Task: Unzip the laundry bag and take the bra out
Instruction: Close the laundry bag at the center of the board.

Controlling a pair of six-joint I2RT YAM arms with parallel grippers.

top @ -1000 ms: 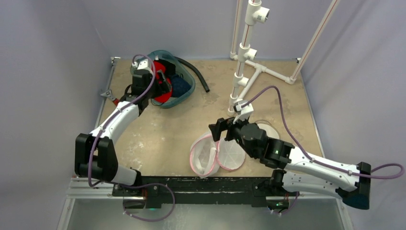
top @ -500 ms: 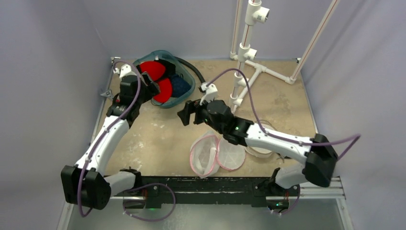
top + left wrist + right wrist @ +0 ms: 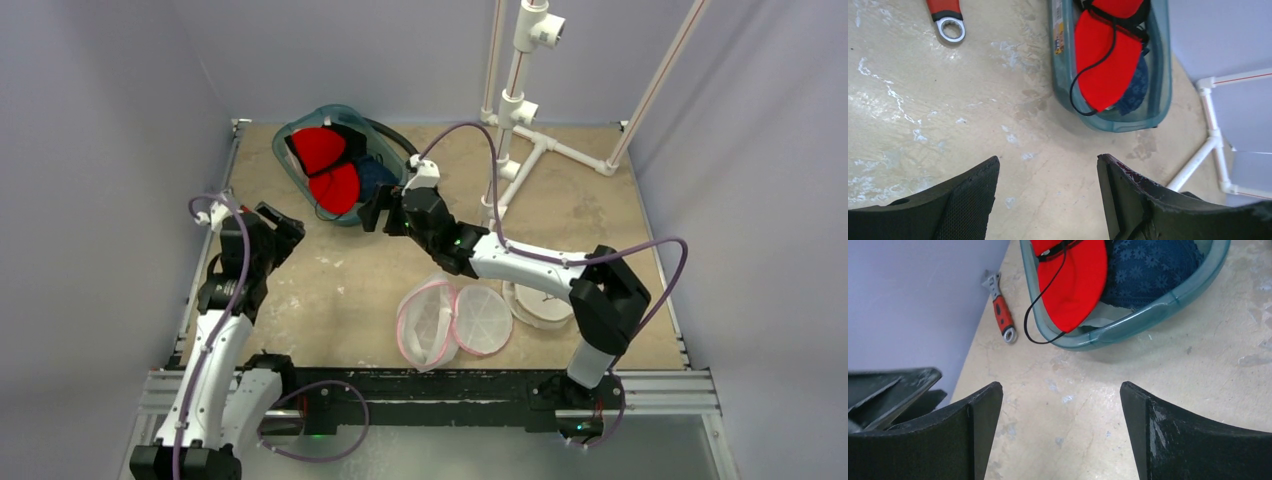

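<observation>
The red bra lies in a teal basin at the back left of the table, on top of a dark blue lace garment. Its black strap hangs over the basin rim. The laundry bag, white mesh with pink trim, lies spread open near the front edge. My right gripper hovers open just in front of the basin, nothing between its fingers. Off to the left of the basin my left gripper is open and empty over bare table.
A red-handled wrench lies by the left table edge. A white PVC pipe frame stands at the back right, with a black hose behind the basin. A round white mesh piece lies right of the bag.
My left gripper has pulled back from the basin toward the left edge, leaving the red bra inside. My right arm has swung from the laundry bag to the basin's front.
</observation>
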